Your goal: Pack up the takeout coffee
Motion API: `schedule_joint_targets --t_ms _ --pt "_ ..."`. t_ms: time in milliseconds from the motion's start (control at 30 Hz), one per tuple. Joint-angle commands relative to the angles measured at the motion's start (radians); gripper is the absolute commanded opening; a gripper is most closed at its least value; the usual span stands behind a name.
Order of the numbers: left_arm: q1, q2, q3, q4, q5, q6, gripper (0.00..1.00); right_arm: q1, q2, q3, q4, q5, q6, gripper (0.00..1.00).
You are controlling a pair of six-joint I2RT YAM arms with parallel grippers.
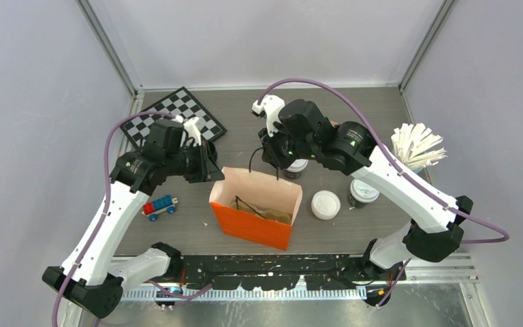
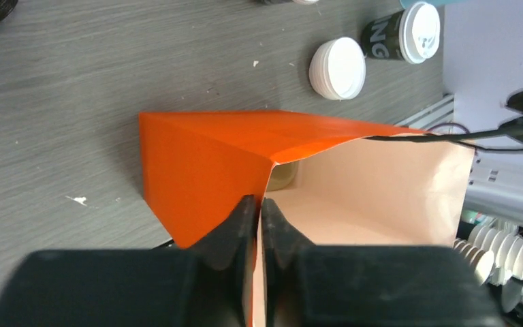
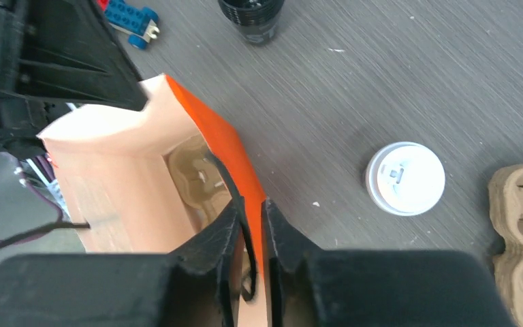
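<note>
1. Left pincer was clenched on the left rim of the orange bag.
2. Right pincer was clenched on the back rim, so the mouth was held open.
3. Takeout coffee stood upright on the worktop, right of the bag and beside a loose white lid.
4. Judged light, thin-walled and crushable, and the lid might pop. Take the dark body below the lid, gently. Fill unclear, possibly empty.

Left arm: rises from the lower left of the frame, elbow bent, wrist reaching toward centre.
Left tool: fingers nearly together, pinching the wall of the orange bag at its rim.
Right arm: sweeps from the lower right up to centre.
Right tool: fingers close together, clamped on the back rim.
</note>
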Motion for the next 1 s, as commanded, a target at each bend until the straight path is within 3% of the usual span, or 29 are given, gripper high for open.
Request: schedule_joint_targets --t_ms 0,100,200,300,333,467,633,667,867,967 --pt "-0.011 0.038 0.043 0.073 -0.05 0.048 0.02 -0.002 0.019 0.101 0.031 -0.014 -0.05 0.16" --pt "-0.011 0.068 0.09 0.089 -0.091 0.085 0.0 -0.005 0.019 0.12 0.038 0.003 -0.051 0.08" --pt "-0.011 0.103 0.096 0.097 -0.102 0.098 0.02 -0.008 0.013 0.076 0.045 0.011 -0.049 0.07" --pt "-0.011 0.124 0.096 0.094 -0.091 0.109 0.17 -0.01 0.005 0.04 0.059 0.021 -0.037 0.07" --pt "-0.011 0.126 0.101 0.094 -0.094 0.112 0.27 -0.011 0.004 0.038 0.065 0.025 -0.032 0.08" --pt "-0.012 0.143 0.167 0.035 -0.138 0.129 0.54 -0.012 0.013 0.053 0.073 0.089 0.016 0.31" --pt "-0.011 0.18 0.272 -0.125 -0.148 0.108 0.64 -0.012 -0.018 0.076 0.054 0.122 0.088 0.79" --pt "-0.01 0.178 0.268 -0.132 -0.13 0.104 0.66 -0.012 -0.031 0.073 0.051 0.135 0.105 0.84" --pt "-0.011 0.122 0.178 -0.11 -0.12 0.071 0.71 -0.027 -0.134 0.057 -0.007 0.217 0.203 0.87" --pt "-0.011 0.112 0.153 -0.09 -0.119 0.062 0.81 -0.078 -0.15 0.059 -0.063 0.224 0.251 0.87"
